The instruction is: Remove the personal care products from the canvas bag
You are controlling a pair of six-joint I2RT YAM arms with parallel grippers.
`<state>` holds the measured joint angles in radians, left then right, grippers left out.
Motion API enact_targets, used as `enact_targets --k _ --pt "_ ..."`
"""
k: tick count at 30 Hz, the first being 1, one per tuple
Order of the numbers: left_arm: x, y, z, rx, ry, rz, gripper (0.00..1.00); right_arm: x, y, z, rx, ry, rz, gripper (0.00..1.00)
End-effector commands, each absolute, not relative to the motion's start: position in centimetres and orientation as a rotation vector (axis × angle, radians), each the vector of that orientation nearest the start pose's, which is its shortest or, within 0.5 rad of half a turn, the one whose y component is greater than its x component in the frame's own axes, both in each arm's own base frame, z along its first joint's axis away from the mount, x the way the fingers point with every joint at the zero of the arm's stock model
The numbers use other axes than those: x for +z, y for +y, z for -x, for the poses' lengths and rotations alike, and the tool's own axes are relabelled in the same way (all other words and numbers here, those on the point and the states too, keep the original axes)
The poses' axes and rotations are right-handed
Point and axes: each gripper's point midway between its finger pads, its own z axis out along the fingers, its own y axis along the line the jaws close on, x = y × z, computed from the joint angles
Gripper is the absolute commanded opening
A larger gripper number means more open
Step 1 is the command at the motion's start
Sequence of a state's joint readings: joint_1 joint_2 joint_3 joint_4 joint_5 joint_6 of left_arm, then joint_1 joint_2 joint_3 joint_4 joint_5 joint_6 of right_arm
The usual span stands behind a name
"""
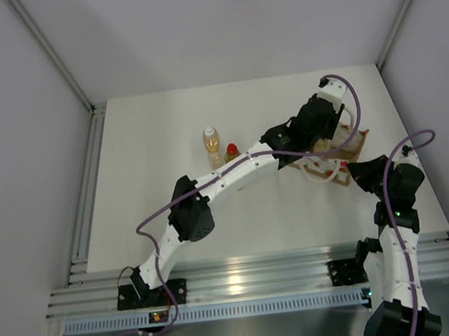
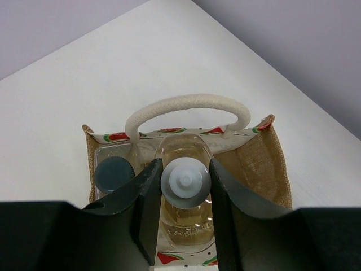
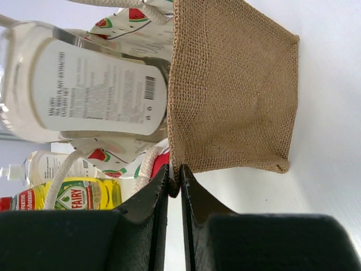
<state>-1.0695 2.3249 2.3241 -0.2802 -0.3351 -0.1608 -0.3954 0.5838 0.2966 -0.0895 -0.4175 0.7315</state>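
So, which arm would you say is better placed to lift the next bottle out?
Left: the left gripper clamps the white-capped bottle above the canvas bag; the right gripper pinches the bag's edge.

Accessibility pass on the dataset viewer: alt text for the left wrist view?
Left tool shut on a white-capped bottle held above the canvas bag. A dark-capped bottle sits inside; the rope handle arches behind.

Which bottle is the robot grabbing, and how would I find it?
Toward the right side of the white table is a small brown bag with watermelon pictures and a white rope handle. One bottle stands inside it and another is held above it. Yours is the clear bottle with the white cap, squeezed between the left gripper's black fingers; the bottle in the bag has a dark cap.
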Motion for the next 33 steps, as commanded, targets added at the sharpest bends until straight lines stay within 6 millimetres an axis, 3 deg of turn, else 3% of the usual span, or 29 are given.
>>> enact_targets --k 1,16,23,27,33 --pt "44.8 -52.6 -34.6 -0.73 1.443 -0.382 0.0 11.9 -1.4 -26.0 0.572 1.841 -0.837 0.1" --pt "52.9 -46.8 -33.5 -0.717 1.338 -0.253 0.0 11.9 -1.5 -26.0 0.568 1.842 -0.837 0.1" --pt "56.2 -42.1 -33.6 -0.667 1.305 -0.153 0.0 11.8 -1.6 -26.0 0.566 1.844 -0.837 0.1" --pt "56.6 -39.0 -35.4 -0.639 1.324 -0.099 0.0 11.9 -1.7 -26.0 0.562 1.84 -0.84 0.09" --pt "54.5 -35.3 -38.0 -0.566 1.377 -0.041 0.0 11.7 -1.8 -26.0 0.555 1.846 -0.842 0.09"
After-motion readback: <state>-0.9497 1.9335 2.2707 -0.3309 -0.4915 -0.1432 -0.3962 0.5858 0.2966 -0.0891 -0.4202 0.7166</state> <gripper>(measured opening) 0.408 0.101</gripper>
